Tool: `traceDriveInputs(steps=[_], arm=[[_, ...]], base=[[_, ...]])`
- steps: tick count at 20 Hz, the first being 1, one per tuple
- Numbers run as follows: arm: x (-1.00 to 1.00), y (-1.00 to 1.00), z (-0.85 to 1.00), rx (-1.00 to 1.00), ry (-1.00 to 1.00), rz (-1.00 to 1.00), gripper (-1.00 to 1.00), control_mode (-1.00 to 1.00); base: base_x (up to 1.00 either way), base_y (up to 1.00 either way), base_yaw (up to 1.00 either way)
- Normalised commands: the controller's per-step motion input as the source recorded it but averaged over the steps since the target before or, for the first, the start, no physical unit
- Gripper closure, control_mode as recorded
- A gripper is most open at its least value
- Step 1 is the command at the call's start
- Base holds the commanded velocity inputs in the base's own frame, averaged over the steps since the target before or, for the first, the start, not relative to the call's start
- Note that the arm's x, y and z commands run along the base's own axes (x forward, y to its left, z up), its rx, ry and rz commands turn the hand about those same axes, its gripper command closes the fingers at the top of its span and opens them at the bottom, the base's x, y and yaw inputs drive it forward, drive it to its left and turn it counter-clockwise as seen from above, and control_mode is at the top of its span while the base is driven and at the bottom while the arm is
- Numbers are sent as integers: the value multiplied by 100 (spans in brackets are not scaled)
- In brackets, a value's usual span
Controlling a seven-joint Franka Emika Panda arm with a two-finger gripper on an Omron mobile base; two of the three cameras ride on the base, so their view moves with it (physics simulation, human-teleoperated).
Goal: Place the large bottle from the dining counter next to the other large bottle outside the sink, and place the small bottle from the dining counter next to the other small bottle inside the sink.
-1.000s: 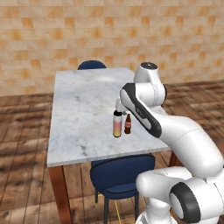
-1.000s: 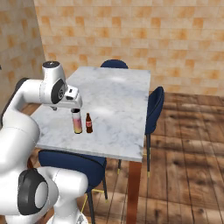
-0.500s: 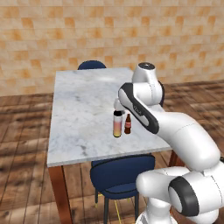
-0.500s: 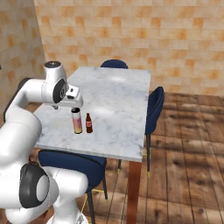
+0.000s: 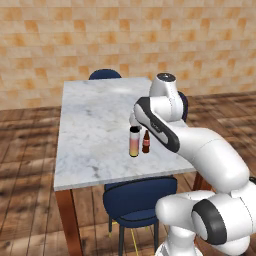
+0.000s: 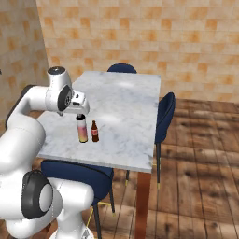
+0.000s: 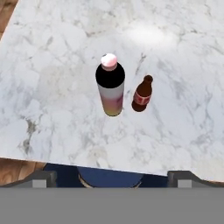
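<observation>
The large bottle (image 5: 134, 142) (image 6: 82, 130) (image 7: 110, 87), with a white cap, a black shoulder and a pink-to-yellow body, stands upright near the front edge of the marble dining counter (image 5: 95, 125) (image 6: 126, 102) (image 7: 52, 65). Close to its right stands the small bottle (image 5: 146, 142) (image 6: 94, 132) (image 7: 142, 94), brown with a red label, a narrow gap between the two. My gripper (image 7: 112, 177) (image 6: 78, 108) hovers well above the counter, short of the large bottle on its near side. It is open, its fingertips far apart at the bottom of the hand view, with nothing between them.
A blue chair (image 5: 140, 195) (image 6: 74, 172) is tucked under the counter's near edge, below the bottles. Another blue chair (image 5: 105, 75) (image 6: 122, 68) sits at the far side and one (image 6: 164, 112) at the right side. Wooden floor surrounds the counter; a brick wall stands behind.
The arm has shifted only slightly above the counter. Both bottles stand where they were, and the jaws have stayed wide.
</observation>
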Motion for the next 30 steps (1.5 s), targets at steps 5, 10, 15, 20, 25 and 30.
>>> traceDriveInputs(steps=[5, 10, 15, 20, 25, 30], arm=[[11, 1, -12, -1, -5, 0, -100, -100], [12, 0, -10, 0, -5, 0, -100, -100], [12, 5, -12, 0, -4, 1, -100, -100], [9, 1, -12, 0, -1, 1, -100, -100], [8, 0, -9, 0, 0, 1, -100, -100], [16, 0, -5, 0, -1, 1, -100, -100]], base=[[0, 0, 0], [0, 0, 0], [0, 0, 0], [0, 0, 0], [0, 0, 0], [0, 0, 0]])
